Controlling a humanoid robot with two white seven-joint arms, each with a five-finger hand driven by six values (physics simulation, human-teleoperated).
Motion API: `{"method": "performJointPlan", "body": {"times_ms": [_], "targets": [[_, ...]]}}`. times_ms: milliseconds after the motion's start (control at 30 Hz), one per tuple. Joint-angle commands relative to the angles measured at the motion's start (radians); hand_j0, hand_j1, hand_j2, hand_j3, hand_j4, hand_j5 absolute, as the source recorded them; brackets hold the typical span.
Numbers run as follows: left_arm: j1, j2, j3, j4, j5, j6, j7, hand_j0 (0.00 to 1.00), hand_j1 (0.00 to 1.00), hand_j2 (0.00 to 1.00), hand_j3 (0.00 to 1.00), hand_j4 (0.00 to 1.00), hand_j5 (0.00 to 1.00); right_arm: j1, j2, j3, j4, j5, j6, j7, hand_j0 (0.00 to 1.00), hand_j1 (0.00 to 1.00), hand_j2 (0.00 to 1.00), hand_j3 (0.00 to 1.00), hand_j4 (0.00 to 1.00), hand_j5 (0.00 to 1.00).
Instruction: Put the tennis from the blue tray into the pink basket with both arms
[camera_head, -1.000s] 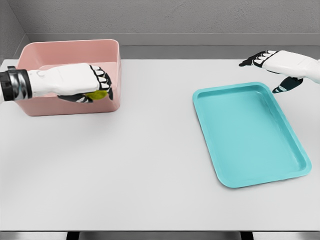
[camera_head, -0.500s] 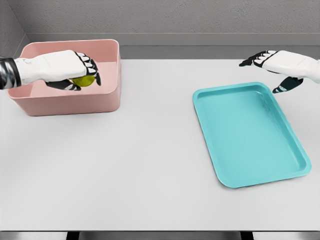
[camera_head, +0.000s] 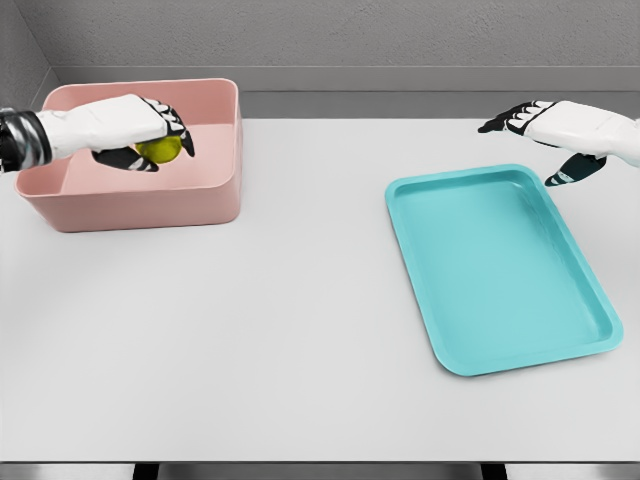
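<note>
A big white table (camera_head: 300, 300) all across the frame, side to side. On the right side, the blue tray (camera_head: 500, 270), flat on the table, nothing inside. In the upper left, the pink basket (camera_head: 130, 205), sitting on the table near the back edge. Over the open top of the basket, the left hand (camera_head: 130, 130), reaching in from the left edge of the frame. Fingers curled tight around the tennis ball (camera_head: 160, 150), a little yellow-green ball peeking out under the palm. Ball up in the air inside the basket's walls, not down on the basket floor, as far as can be seen. In the upper right, just past the far corner of the tray, the right hand (camera_head: 550, 135), fingers spread apart and holding nothing. Step in hand, most likely: the very last one, the drop into the basket. Next move, by the look of things: only a gentle letting go, fingers opening so the ball falls straight down inside the pink walls, then a lift up and away.
</note>
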Motion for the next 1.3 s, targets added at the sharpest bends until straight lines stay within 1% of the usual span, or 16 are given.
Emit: {"method": "performJointPlan", "body": {"times_ms": [0,100,200,300,400,500,533,633,700,767,833,867,900,967,1000,1267], "targets": [[-0.002,-0.03,0.009,0.057,0.005,0.002,0.001,0.59,0.59,0.59,0.59,0.59,0.59,0.0,-0.001,-0.002,0.0,-0.006,0.001,-0.001,1.0,1.0,1.0,1.0,1.0,1.0],[-0.009,-0.033,0.009,0.089,0.005,0.002,0.001,0.59,0.59,0.59,0.59,0.59,0.59,0.0,-0.001,-0.002,0.0,-0.006,0.001,-0.001,1.0,1.0,1.0,1.0,1.0,1.0],[-0.025,-0.073,0.009,0.186,0.005,0.002,0.002,0.59,0.59,0.59,0.59,0.59,0.59,0.0,-0.001,-0.002,-0.002,-0.006,0.001,-0.001,1.0,1.0,1.0,1.0,1.0,1.0],[-0.029,-0.076,0.011,0.209,0.005,0.002,0.002,0.59,0.59,0.59,0.59,0.59,0.59,0.0,-0.001,-0.002,-0.002,-0.006,0.001,-0.001,1.0,1.0,1.0,1.0,1.0,1.0],[-0.031,-0.076,0.024,0.214,0.003,0.002,0.002,0.59,0.59,0.59,0.59,0.59,0.59,0.0,-0.001,-0.002,-0.002,-0.006,0.001,-0.001,1.0,1.0,1.0,1.0,1.0,1.0],[-0.032,-0.096,0.027,0.253,0.003,0.002,0.004,0.59,0.59,0.59,0.59,0.59,0.59,0.0,-0.001,-0.002,-0.002,-0.006,0.001,-0.001,1.0,1.0,1.0,1.0,1.0,1.0],[-0.032,-0.102,0.049,0.269,0.003,0.002,0.004,0.59,0.59,0.59,0.59,0.59,0.59,0.0,-0.001,-0.002,-0.002,-0.006,0.001,-0.001,1.0,1.0,1.0,1.0,1.0,1.0],[-0.032,-0.121,0.052,0.299,0.003,0.002,0.004,0.59,0.59,0.59,0.59,0.59,0.59,-0.002,-0.001,-0.002,-0.002,-0.006,0.001,-0.001,1.0,1.0,1.0,1.0,1.0,1.0],[-0.038,-0.134,0.055,0.336,0.003,0.002,0.004,0.59,0.59,0.59,0.59,0.59,0.59,-0.002,-0.001,-0.002,-0.002,-0.006,0.001,-0.001,1.0,1.0,1.0,1.0,1.0,1.0],[-0.04,-0.136,0.061,0.338,0.003,0.002,0.004,0.6,0.6,0.6,0.6,0.6,0.6,-0.002,-0.001,-0.002,-0.002,-0.006,0.001,-0.001,1.0,1.0,1.0,1.0,1.0,1.0],[-0.04,-0.134,0.061,0.338,0.003,0.002,0.004,0.67,0.67,0.67,0.67,0.67,0.67,-0.002,-0.001,-0.002,0.0,-0.006,0.001,-0.001,1.0,1.0,1.0,1.0,1.0,1.0],[-0.04,-0.136,0.061,0.338,0.003,0.002,0.004,0.75,0.75,0.75,0.75,0.75,0.75,-0.002,-0.001,-0.002,0.0,-0.006,0.001,0.001,1.0,1.0,1.0,1.0,1.0,1.0],[-0.04,-0.134,0.061,0.336,0.003,0.002,0.004,0.87,0.87,0.87,0.87,0.87,0.87,-0.002,-0.001,-0.002,0.0,-0.006,0.001,0.001,1.0,1.0,1.0,1.0,1.0,1.0],[-0.04,-0.133,0.061,0.333,0.003,0.002,0.007,0.98,0.98,0.98,0.98,0.98,0.98,-0.002,-0.001,-0.002,0.001,-0.006,0.001,0.001,1.0,1.0,1.0,1.0,1.0,1.0],[-0.04,-0.133,0.061,0.333,0.003,0.002,0.008,1.0,1.0,1.0,1.0,1.0,1.0,-0.002,-0.001,0.0,0.001,-0.006,0.001,0.001,1.0,1.0,1.0,1.0,1.0,1.0],[-0.037,-0.121,0.061,0.322,0.011,0.002,0.021,1.0,1.0,1.0,1.0,1.0,1.0,-0.005,-0.002,-0.002,0.0,-0.006,0.001,0.001,1.0,1.0,1.0,1.0,1.0,1.0]]}}
